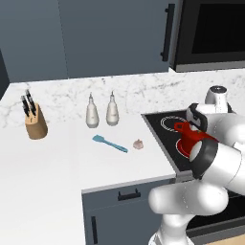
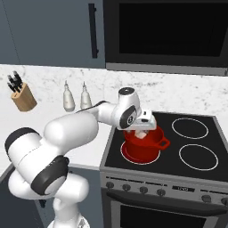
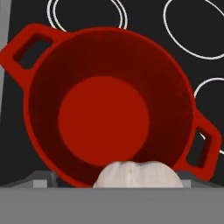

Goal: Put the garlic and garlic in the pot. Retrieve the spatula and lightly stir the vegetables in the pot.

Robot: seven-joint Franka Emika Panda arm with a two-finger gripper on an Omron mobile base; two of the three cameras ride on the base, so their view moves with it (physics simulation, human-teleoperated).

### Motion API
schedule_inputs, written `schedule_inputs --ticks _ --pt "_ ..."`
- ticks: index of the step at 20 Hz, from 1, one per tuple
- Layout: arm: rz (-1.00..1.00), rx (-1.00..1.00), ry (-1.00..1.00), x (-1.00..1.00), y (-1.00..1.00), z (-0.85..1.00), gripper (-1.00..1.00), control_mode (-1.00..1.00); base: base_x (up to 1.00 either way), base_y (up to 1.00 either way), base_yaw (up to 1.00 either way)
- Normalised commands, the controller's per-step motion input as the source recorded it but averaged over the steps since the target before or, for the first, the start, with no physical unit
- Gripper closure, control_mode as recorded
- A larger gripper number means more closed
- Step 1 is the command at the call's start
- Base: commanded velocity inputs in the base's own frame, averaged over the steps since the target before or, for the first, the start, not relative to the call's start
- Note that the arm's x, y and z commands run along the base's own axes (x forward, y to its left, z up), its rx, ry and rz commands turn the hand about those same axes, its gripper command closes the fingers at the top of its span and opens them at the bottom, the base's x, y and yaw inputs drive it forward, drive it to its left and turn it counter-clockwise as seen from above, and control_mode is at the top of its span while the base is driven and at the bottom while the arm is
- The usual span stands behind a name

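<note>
Garlic (image 3: 138,174) is seen at the bottom of the hand view, a pale lumpy bulb between the tips of the hand (image 2: 141,130), directly above the open mouth of the pot (image 3: 109,109). The jaws are spread about as wide as they go, so the bulb is judged to be let go rather than gripped; whether it is touched by either tip cannot be told. The inside of the pot is seen bare and red down to its floor, so no bulb is lying in it yet.

The pot, bright red with straight sides and two small loop handles, is set on the front left ring of the stove (image 2: 196,129). The step in hand is judged to be the dropping of the first bulb into it.

The second garlic bulb (image 1: 138,144), small and pinkish-beige, is left on the worktop (image 1: 52,158), near the stove's edge. Just beside it the spatula (image 1: 110,143) is laid flat, light blue, with its squarish blade pointed away from the bulb.

For the next move, the hand would have to be lifted clear of the pot, swung over the worktop and lowered open around the second bulb.
</note>
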Motion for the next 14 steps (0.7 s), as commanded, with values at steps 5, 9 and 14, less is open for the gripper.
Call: schedule_inputs --ticks 5,9,14 --pt "0.30 0.00 0.01 -0.14 -0.06 0.05 -1.00 -1.00 0.00 0.00 0.00" --pt "0.33 0.01 0.06 -0.06 0.02 0.19 -1.00 -1.00 0.00 0.00 0.00" --pt "0.27 0.01 0.22 0.00 0.23 0.20 -1.00 -1.00 0.00 0.00 0.00"
